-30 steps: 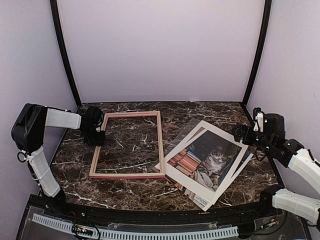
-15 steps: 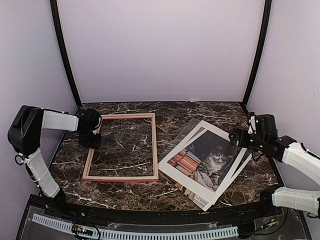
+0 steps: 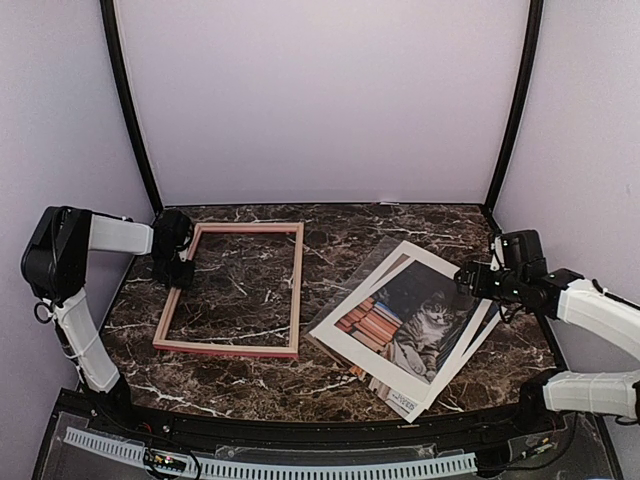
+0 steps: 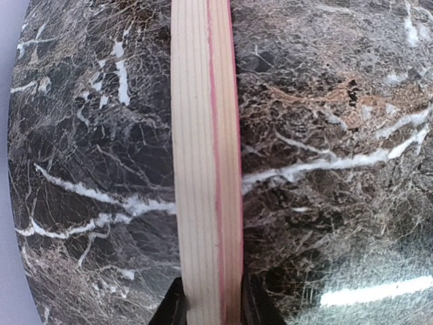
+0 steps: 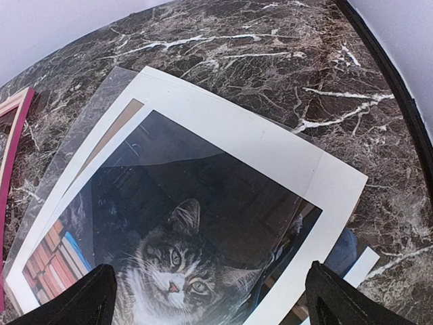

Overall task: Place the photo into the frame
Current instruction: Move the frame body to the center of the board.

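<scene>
Marble table (image 3: 400, 225), dark with white veins, carries everything in the top view. At about 9 o'clock from its middle lies the frame (image 3: 298, 290), flat on the stone, its long sides running from 12 to 6 o'clock with a slight lean. The left gripper (image 3: 178, 268) sits on the frame's left rail, near the 10 o'clock corner. In the left wrist view the two fingers (image 4: 177, 306) stand narrow and press on either side of that rail (image 4: 206, 169) – a pinch on the wood, whose pale grain faces up with a pink line along the edge. The photo (image 3: 420, 315) lies face up at about 4 o'clock from the table's middle, close beside the frame and turned askew, cat and stacked books showing inside a wide white border. It rests on a loose pile of other sheets, with a clear film (image 3: 372, 262) jutting out at the photo's 10 o'clock side and a white sheet (image 3: 400, 398) at 6 o'clock. The right gripper (image 3: 470, 278) hovers over the photo's 2 o'clock edge – the right wrist view shows its fingers (image 5: 88, 298) spread wide above the cat's face (image 5: 172, 267), holding nothing.
</scene>
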`<state>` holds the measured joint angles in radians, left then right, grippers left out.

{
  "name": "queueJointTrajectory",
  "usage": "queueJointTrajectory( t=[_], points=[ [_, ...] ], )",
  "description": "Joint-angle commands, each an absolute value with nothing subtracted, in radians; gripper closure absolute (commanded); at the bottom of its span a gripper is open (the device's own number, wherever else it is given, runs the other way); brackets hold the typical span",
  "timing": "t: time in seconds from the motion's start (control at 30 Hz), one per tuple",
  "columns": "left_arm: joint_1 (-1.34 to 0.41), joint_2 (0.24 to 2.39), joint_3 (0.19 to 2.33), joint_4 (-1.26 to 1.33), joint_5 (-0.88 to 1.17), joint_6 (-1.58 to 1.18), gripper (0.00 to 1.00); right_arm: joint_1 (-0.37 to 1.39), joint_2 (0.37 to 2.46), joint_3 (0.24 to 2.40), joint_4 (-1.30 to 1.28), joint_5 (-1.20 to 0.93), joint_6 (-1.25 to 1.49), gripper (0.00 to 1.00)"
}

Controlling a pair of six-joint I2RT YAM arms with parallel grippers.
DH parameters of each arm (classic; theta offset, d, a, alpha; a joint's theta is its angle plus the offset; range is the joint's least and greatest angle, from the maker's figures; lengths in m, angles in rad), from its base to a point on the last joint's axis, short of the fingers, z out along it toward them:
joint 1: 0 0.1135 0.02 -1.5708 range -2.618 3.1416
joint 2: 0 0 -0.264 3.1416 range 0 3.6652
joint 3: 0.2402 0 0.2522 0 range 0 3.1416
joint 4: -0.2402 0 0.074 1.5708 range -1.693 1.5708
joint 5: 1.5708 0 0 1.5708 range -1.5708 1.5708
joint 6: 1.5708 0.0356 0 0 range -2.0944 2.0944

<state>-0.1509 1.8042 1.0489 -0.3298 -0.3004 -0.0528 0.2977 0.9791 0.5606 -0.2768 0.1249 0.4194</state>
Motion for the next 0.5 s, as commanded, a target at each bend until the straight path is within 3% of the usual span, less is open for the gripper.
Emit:
queueJointTrajectory(
  t=[0.0,0.47],
  points=[
    [-0.137,1.846,1.05,-0.347,-0.475,0.078,0.89,0.291,0.997,0.585,-0.238,0.136,0.407,0.01],
    [-0.272,1.808,0.976,-0.372,-0.429,-0.027,0.84,0.291,1.032,0.575,-0.22,0.141,0.419,0.01]
  ],
)
